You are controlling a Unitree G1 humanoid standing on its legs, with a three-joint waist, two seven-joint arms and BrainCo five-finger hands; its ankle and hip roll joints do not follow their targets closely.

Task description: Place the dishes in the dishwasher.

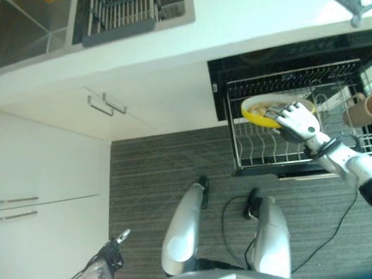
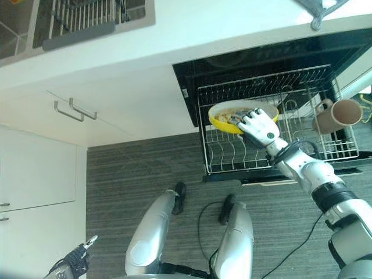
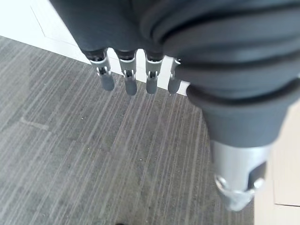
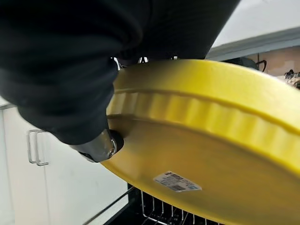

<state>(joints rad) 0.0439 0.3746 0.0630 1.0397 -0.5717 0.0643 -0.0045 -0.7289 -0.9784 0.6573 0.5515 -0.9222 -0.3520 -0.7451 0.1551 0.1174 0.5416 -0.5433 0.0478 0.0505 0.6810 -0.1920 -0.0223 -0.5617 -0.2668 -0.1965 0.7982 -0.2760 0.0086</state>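
A: Where is the right robot hand (image 2: 256, 125)?

B: At about two o'clock from the robot, reaching out over the dishwasher rack (image 2: 232, 152). Its arm stretches up from the lower right, wrist nearly straight. The fingers lie over the rim of the yellow dish (image 2: 224, 116) and the thumb presses its underside, so the dish is pinched and held tilted just above the rack wires.

A: And the left robot hand (image 3: 136, 79)?

B: Hanging low at about seven o'clock, beside the white cabinet (image 1: 46, 168), over the grey floor (image 3: 93, 164). Fingers straight and relaxed, holding nothing.

A: What can you count?

B: One yellow dish, one rack pulled out, and one brown mug (image 2: 340, 116) at the rack's three-o'clock end. On the surface (image 2: 174, 35) above, one dark-framed drying rack (image 1: 119, 17) at eleven o'clock.
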